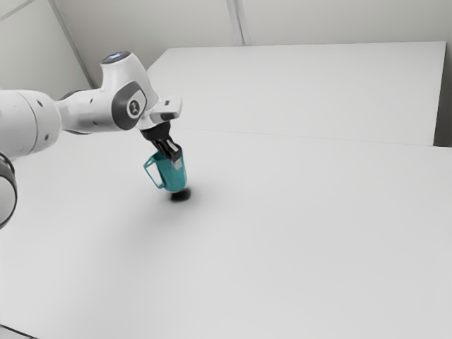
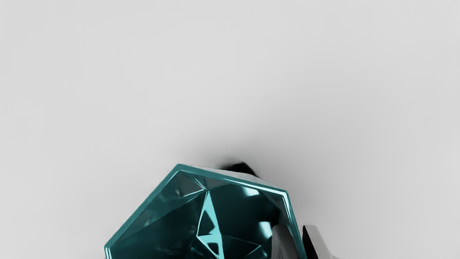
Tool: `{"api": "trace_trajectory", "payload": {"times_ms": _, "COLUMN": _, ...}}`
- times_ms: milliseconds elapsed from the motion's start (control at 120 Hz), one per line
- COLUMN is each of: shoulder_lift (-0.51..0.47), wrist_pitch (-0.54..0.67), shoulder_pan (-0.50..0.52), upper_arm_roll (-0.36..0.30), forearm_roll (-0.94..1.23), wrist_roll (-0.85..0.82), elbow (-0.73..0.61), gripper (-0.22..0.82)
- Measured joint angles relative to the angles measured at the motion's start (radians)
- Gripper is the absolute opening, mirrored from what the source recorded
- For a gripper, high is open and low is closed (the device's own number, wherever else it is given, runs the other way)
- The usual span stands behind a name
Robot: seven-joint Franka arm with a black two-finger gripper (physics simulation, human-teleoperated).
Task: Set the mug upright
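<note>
Gripper: The black two-finger gripper (image 1: 176,159) of the white robot arm (image 1: 92,113) holds a teal mug by the wall, one finger (image 2: 282,242) inside the mouth and the other on the outside, the rim pinched between them

Mug: The teal, faceted mug (image 1: 171,175) hangs directly below the gripper, its mouth up toward the hand and its base down toward the table, the body close to upright with a slight lean in the exterior view

Handle: The angular handle (image 1: 151,176) juts from the mug on the side toward the exterior view's left, below the gripper and just beside its fingers

Rim: The many-sided rim (image 2: 143,204) spreads out to one side of the fingers in the wrist view, with the dark, glossy interior and bright teal glints in sight beside the inner finger

Shadow: A small, dark shadow (image 1: 181,195) lies on the table just under the mug's base, below the gripper; whether the base touches the surface cannot be told

Table: The broad white table (image 1: 282,247) stretches beneath the gripper and well past it toward the exterior view's right

Arm: It enters from the exterior view's left and bends down to the gripper, its hand above the mug
</note>
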Motion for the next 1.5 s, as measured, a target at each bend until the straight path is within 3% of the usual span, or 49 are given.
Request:
{"api": "trace_trajectory", "payload": {"times_ms": 125, "shoulder_lift": -0.059, "wrist_pitch": -0.016, "shoulder_pan": -0.003, "upper_arm_roll": -0.028, "forearm_roll": 0.001, "wrist_roll": -0.076, "elbow": -0.073, "gripper": -0.15}}
{"api": "trace_trajectory", "payload": {"times_ms": 450, "shoulder_lift": -0.070, "wrist_pitch": -0.031, "shoulder_pan": -0.004, "upper_arm_roll": -0.087, "forearm_roll": 0.003, "wrist_roll": -0.225, "elbow": -0.116, "gripper": -0.15}}
{"api": "trace_trajectory", "payload": {"times_ms": 733, "shoulder_lift": -0.118, "wrist_pitch": -0.079, "shoulder_pan": -0.003, "upper_arm_roll": -0.102, "forearm_roll": 0.005, "wrist_roll": -0.323, "elbow": -0.175, "gripper": -0.16}}
{"api": "trace_trajectory", "payload": {"times_ms": 1233, "shoulder_lift": -0.101, "wrist_pitch": -0.121, "shoulder_pan": -0.001, "upper_arm_roll": -0.108, "forearm_roll": 0.010, "wrist_roll": -0.434, "elbow": -0.183, "gripper": -0.17}}
{"api": "trace_trajectory", "payload": {"times_ms": 1325, "shoulder_lift": -0.101, "wrist_pitch": -0.127, "shoulder_pan": -0.002, "upper_arm_roll": -0.108, "forearm_roll": 0.006, "wrist_roll": -0.446, "elbow": -0.182, "gripper": -0.07}}
{"api": "trace_trajectory", "payload": {"times_ms": 1500, "shoulder_lift": -0.109, "wrist_pitch": -0.136, "shoulder_pan": -0.001, "upper_arm_roll": -0.109, "forearm_roll": 0.001, "wrist_roll": -0.466, "elbow": -0.174, "gripper": 0.29}}
